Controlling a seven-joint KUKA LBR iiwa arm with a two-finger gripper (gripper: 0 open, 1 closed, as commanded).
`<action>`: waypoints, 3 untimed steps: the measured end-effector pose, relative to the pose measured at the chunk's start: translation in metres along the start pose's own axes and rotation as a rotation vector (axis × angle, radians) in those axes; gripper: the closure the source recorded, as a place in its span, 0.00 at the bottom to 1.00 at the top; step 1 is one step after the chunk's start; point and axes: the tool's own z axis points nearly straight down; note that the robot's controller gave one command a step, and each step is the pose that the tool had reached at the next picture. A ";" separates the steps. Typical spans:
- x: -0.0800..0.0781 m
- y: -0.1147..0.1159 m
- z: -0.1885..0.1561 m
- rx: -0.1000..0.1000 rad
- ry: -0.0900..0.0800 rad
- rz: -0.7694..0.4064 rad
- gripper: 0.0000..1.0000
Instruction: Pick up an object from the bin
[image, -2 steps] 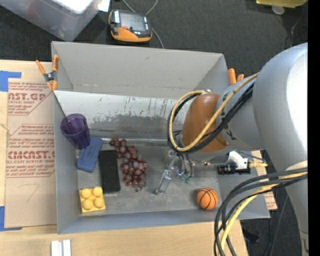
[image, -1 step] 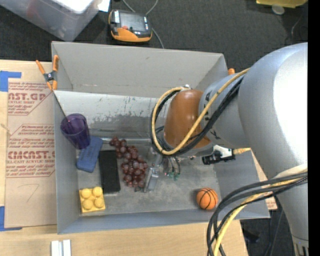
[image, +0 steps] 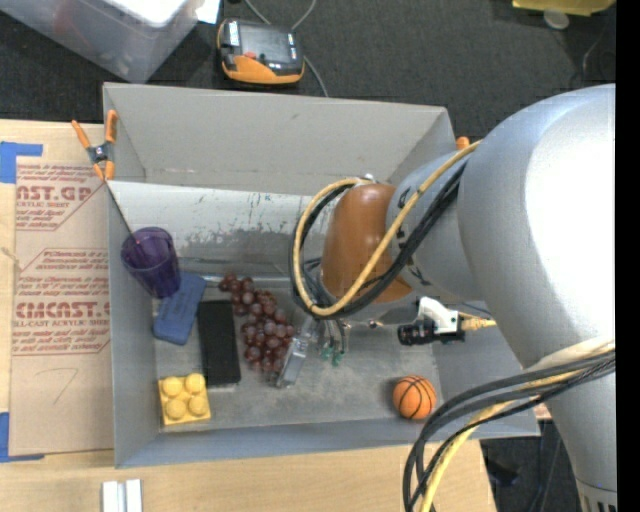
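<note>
Mid-bin, risk one: the gripper (image: 312, 356) sits low over the floor of the bin (image: 280, 140), just off the right edge of a bunch of dark red grapes (image: 258, 322). My guess is that a bunch like that is lumpy and loose, so a pinch on one outer berry could just roll it or tear it free without lifting the lot.

Left-side clutter, risk two: a flat black slab (image: 218, 343) lies right against the grapes on their left. A blue block (image: 180, 309) and a purple cup (image: 150, 258) sit further toward the back-left corner. Shoving the bunch that way would probably jam everything together.

Cables, risk three: the yellow and black cable loop (image: 300, 262) on the wrist hangs over the grapes' back end. I reckon it could brush them on a deeper move.

Easier targets, maybe: a little orange basketball (image: 414, 396) sits alone near the front-right corner and a yellow studded block (image: 183, 397) sits in the front-left corner. Both are well apart from the gripper.

Tool state: honestly can't tell whether it's open or closed from this angle.

Tool contact: I don't see anything held. It's next to the grapes, but I can't say if it's touching them.
</note>
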 end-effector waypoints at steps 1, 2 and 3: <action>0.006 0.010 0.001 -0.003 -0.004 -0.185 0.00; 0.013 0.015 0.002 -0.003 -0.002 0.051 0.00; 0.011 0.025 0.002 0.000 -0.007 -0.224 0.00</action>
